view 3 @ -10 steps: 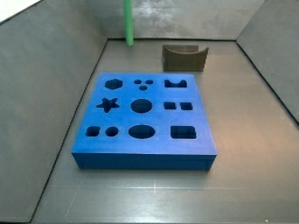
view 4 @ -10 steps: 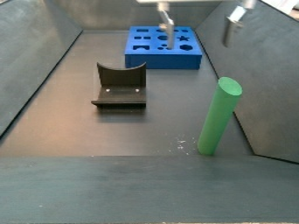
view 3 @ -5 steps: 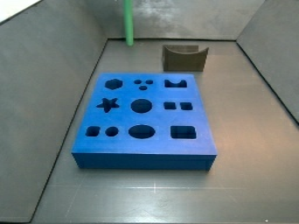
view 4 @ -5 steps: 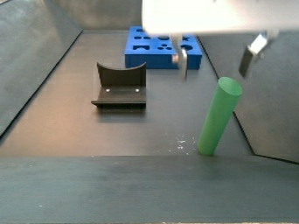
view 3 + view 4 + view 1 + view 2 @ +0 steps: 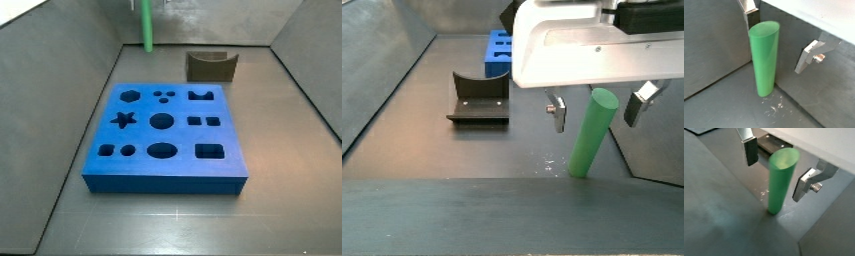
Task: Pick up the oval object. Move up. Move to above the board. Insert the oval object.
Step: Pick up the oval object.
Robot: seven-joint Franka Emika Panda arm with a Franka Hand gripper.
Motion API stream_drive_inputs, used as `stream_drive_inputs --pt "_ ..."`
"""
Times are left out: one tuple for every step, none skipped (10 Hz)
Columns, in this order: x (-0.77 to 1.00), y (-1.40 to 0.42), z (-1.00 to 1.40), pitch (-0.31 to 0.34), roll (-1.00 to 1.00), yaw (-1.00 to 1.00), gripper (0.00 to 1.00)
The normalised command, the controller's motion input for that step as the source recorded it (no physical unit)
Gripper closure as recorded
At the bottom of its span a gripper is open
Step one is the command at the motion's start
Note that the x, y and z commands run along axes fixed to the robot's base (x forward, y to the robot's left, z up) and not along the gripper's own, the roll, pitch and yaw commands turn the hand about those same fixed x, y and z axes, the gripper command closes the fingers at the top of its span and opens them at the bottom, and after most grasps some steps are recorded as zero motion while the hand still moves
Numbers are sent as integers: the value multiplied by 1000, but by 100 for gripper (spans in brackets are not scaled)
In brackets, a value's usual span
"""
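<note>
Light: even, soft — no hard shadows.
Glare: gripper [image 5: 593, 107] body washed out white.
Focus: wrist views slightly soft.

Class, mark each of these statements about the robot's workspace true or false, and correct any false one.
1. The green peg stands upright on the floor. True.
2. The gripper is shut on the peg. False: its fingers stand apart on either side of the peg, not touching it.
3. The blue board has a star-shaped hole. True.
4. The peg already sits in the board. False: it stands away from it, near a wall.
5. The fixture lies on the board. False: it stands on the floor.
</note>
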Motion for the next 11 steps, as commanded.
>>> stream_drive_inputs --pt "0 0 0 0 0 0 100" --pt "0 0 0 0 7 0 100" --pt "0 0 0 0 0 0 100" --pt "0 0 0 0 0 0 100" --pt "0 0 0 0 0 0 100" --pt "0 0 0 0 0 0 100" --pt "0 0 0 0 0 0 100" --pt "0 0 0 0 0 0 100" --pt "0 0 0 0 0 0 100" --pt "0 0 0 0 0 0 100" --pt "0 0 0 0 0 0 100"
